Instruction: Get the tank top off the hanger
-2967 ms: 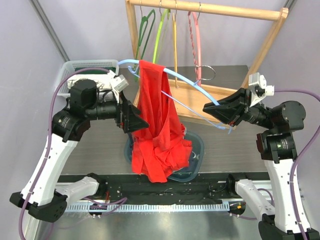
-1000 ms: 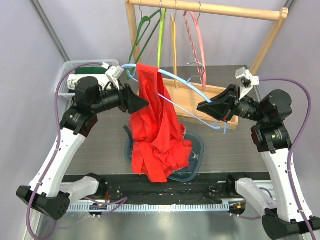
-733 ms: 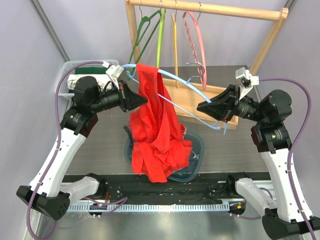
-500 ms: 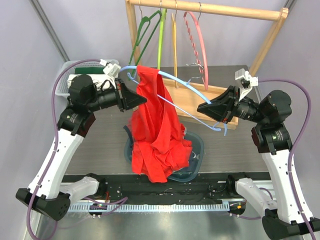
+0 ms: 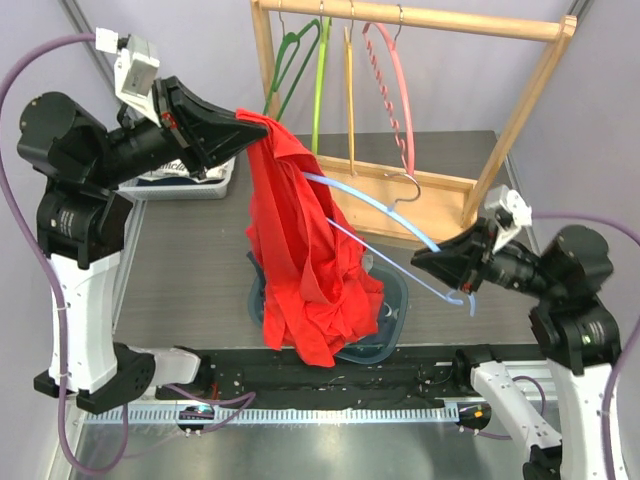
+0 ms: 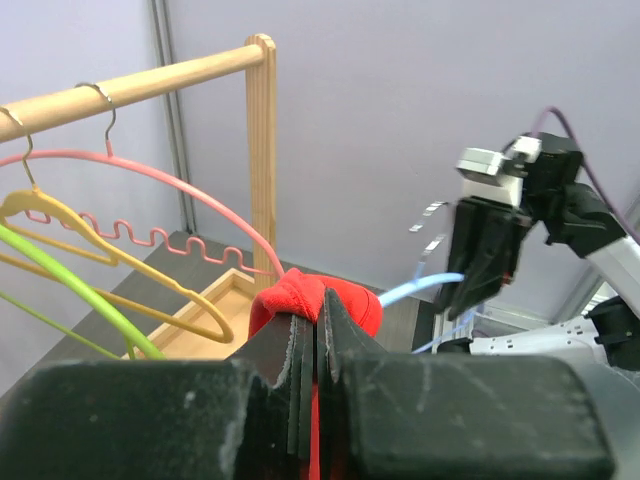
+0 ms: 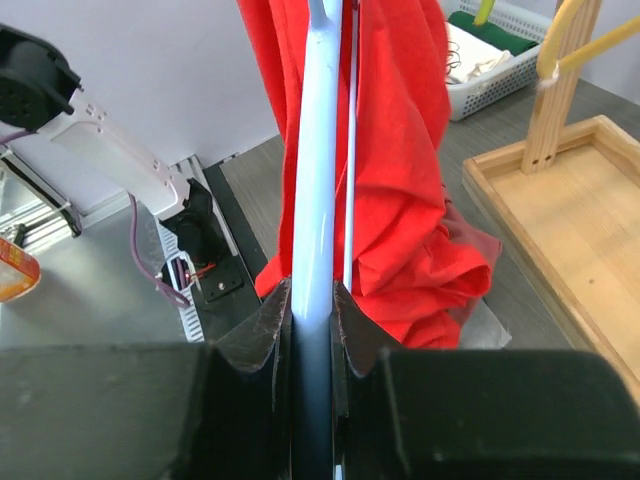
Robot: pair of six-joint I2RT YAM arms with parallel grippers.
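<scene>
One red tank top (image 5: 300, 250), one blue hanger (image 5: 370, 199), four more hangers (image 5: 321, 90) on one wooden rack (image 5: 420, 17), one white basket (image 5: 200, 188), one blue tub (image 5: 395, 300)

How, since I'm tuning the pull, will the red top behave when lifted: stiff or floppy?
Probably floppy: the top hangs in loose folds from the left gripper down to the tub. Likely light: a small pinch carries it. It may snag, as the hanger runs through it.

1. tank top (image 5: 300, 250): red cloth, matt, soft folds.
2. hanger (image 7: 316, 200): pale blue plastic, smooth, glossy.
3. rack (image 5: 400, 17): bare light wood, smooth.
4. counter (image 5: 190, 270): dark, matt, grained.
5. fingers (image 6: 280, 345): black, matt, scuffed.
</scene>
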